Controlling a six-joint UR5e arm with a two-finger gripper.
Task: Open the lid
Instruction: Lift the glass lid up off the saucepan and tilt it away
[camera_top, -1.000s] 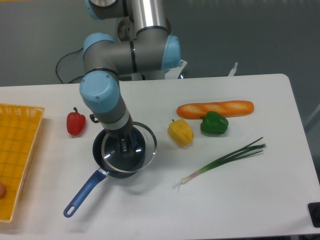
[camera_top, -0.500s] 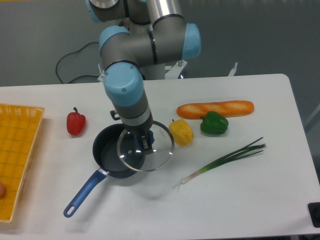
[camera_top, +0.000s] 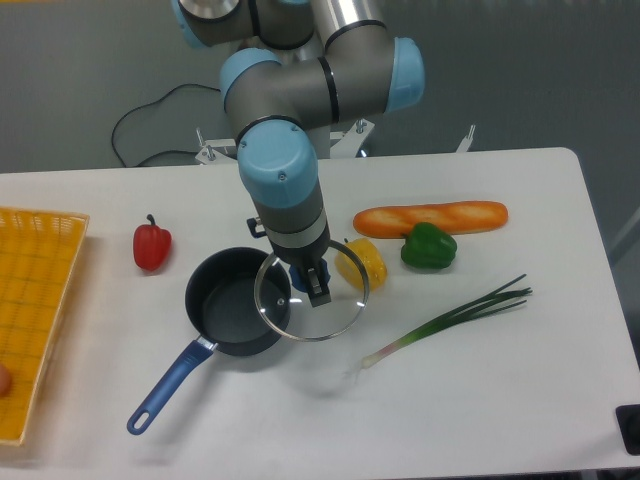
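The round glass lid (camera_top: 318, 312) with a thin metal rim hangs in the air to the right of the dark saucepan (camera_top: 234, 301), overlapping only the pan's right edge. My gripper (camera_top: 309, 282) is shut on the lid's blue centre knob, which is mostly hidden by the fingers. The saucepan stands open, its inside empty, with its long blue handle (camera_top: 166, 389) pointing to the front left.
A yellow pepper (camera_top: 363, 262) sits right behind the lid. A green pepper (camera_top: 428, 247) and a baguette (camera_top: 430, 217) lie to the right. A spring onion (camera_top: 450, 318) lies at front right. A red pepper (camera_top: 152, 245) and a yellow basket (camera_top: 32, 300) are at the left.
The gripper has carried the lid off the saucepan and to the right. The lid was already lifted above the pan a second ago, and the pan now stands open.
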